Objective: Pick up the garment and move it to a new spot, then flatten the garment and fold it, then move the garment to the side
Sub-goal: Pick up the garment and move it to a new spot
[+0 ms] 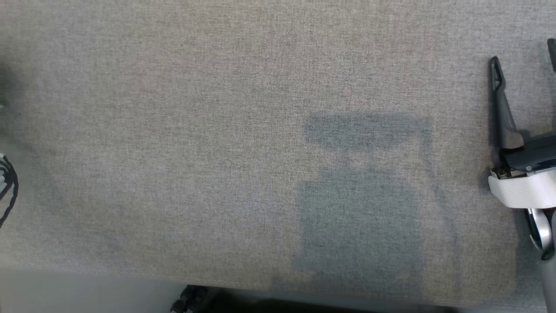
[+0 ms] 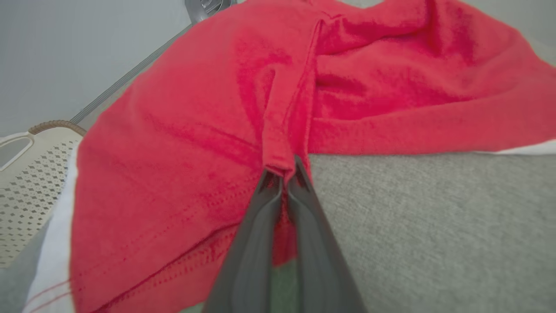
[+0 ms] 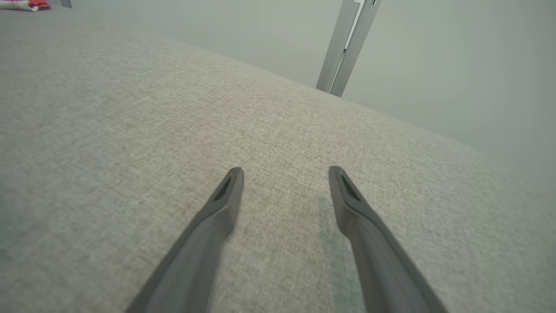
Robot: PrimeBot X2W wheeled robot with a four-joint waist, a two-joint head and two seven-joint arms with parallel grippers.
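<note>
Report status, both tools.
Left tool shut on garment fold. Right tool open above table. Basket beside garment.

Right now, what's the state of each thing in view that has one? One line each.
garment: red, crumpled, not flattened or folded, lying on the table.
left gripper: shut on a raised fold of the garment.
right gripper: open, holding nothing, over bare table.
perforated basket: partly in view past the garment, contents hidden.
</note>
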